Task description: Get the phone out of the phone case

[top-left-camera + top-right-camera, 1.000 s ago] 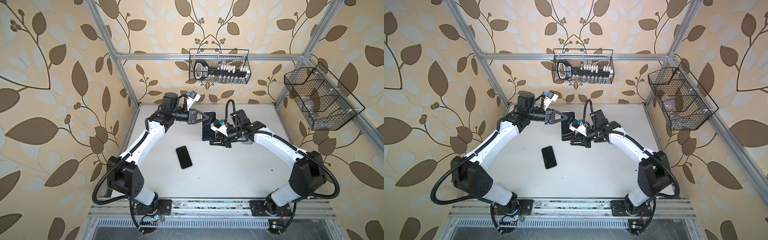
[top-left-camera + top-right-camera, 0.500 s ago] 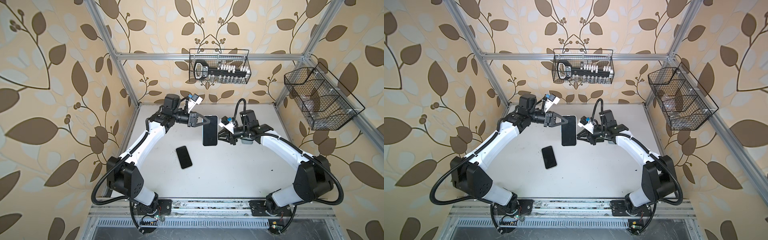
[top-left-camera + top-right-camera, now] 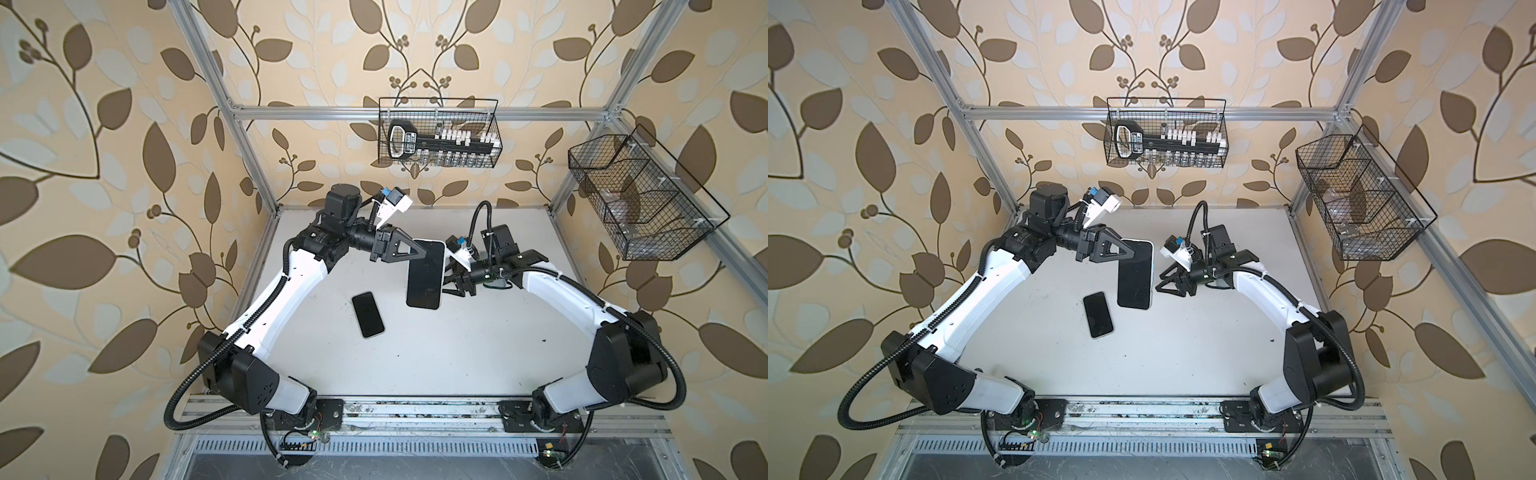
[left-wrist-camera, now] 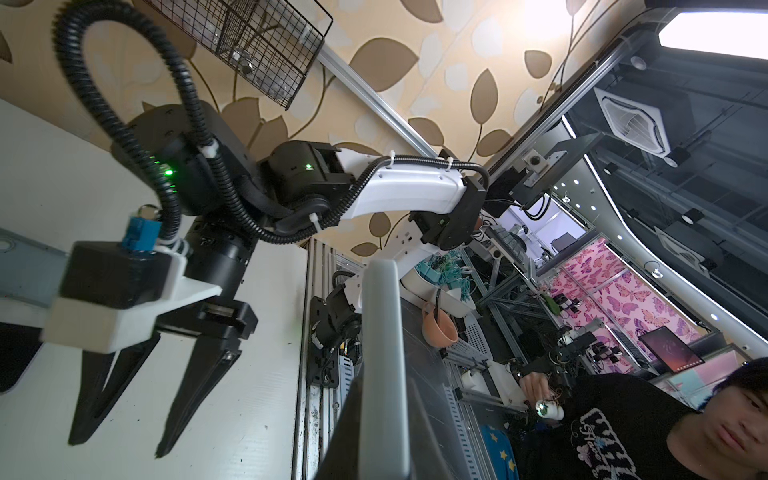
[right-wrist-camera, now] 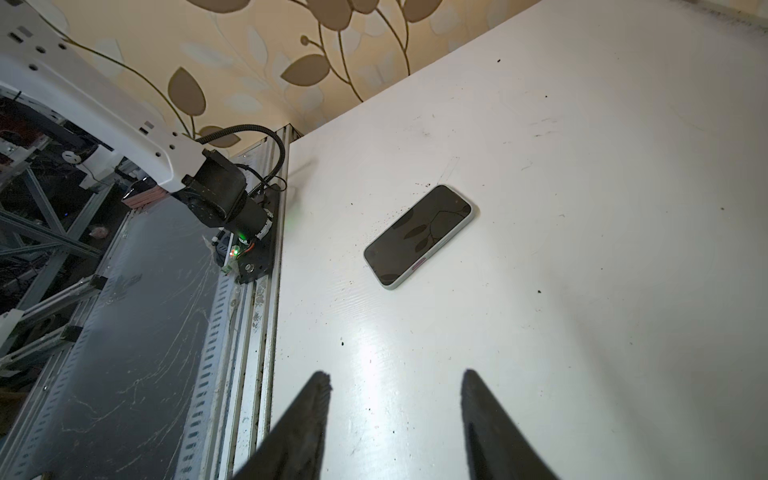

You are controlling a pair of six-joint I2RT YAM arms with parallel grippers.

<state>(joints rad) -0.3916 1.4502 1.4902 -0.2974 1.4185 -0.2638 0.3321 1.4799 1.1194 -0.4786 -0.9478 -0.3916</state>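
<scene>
Above the table (image 3: 457, 353), phone case (image 3: 424, 276) hangs from left end effector (image 3: 420, 252).

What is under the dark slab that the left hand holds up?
Only white table shows around the slab; the phone lies apart. The patch directly beneath is hidden.

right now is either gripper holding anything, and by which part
The left gripper pinches the raised phone-sized slab at a long edge near its far end. The right gripper is open, holding nothing.
</scene>
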